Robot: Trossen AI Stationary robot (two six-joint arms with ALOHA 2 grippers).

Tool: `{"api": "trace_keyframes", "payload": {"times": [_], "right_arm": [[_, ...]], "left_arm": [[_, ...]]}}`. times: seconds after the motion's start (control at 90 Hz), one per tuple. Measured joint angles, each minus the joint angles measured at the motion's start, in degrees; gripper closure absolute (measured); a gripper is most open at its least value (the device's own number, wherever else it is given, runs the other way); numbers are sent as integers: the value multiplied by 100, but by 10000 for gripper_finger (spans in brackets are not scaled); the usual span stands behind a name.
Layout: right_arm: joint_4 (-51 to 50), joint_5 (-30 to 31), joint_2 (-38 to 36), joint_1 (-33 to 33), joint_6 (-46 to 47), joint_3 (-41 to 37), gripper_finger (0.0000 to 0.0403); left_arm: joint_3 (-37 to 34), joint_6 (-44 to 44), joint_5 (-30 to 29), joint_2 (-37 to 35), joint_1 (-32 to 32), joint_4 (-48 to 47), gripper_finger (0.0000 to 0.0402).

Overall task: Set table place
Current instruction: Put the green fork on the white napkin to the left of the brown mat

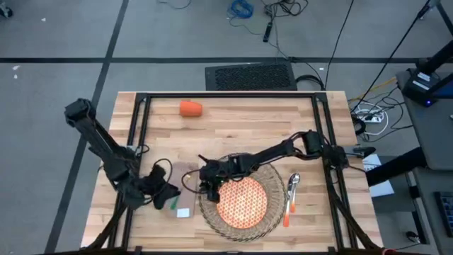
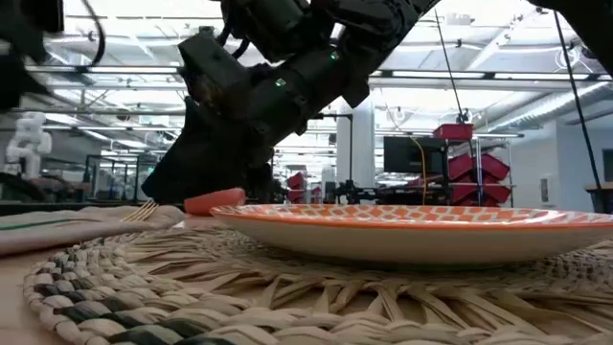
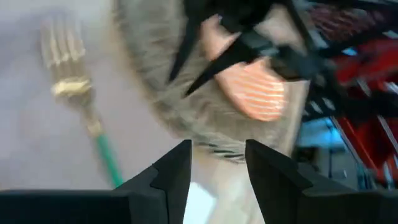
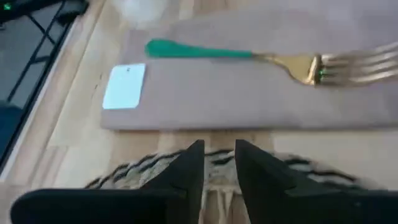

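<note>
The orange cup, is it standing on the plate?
No, the orange cup lies on the bare table near its far edge, well apart from the plate on the woven placemat.

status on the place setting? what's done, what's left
Mostly done: plate sits on the woven placemat, green-handled fork lies on the napkin to its left, orange-handled spoon to its right. In hand: nothing held; right gripper hangs over the placemat's left edge, slightly open, left gripper open and empty by the napkin. Left: the orange cup lies at the table's far edge, probably to place next.
</note>
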Motion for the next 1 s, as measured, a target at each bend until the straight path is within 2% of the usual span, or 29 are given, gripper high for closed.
{"api": "trace_keyframes", "payload": {"times": [0.167,0.289,0.456,0.644,0.822,1.0], "right_arm": [[-47,26,0,-328,556,33,323],[-50,-41,4,-592,1041,257,323],[-147,-284,4,-794,1110,670,325],[-1076,-509,147,-852,1054,1239,357],[-1622,-609,724,-936,949,2008,374],[-2765,-776,1439,-1044,639,3200,354]], "left_arm": [[364,1144,-331,-20,-100,2,265],[441,1573,-346,-18,-133,-3,265],[430,1778,-345,-18,-130,-37,265],[430,1924,-340,-18,-130,-46,265],[424,2068,-333,-16,-132,-54,265],[421,2059,-165,-14,-135,-40,265]]}}
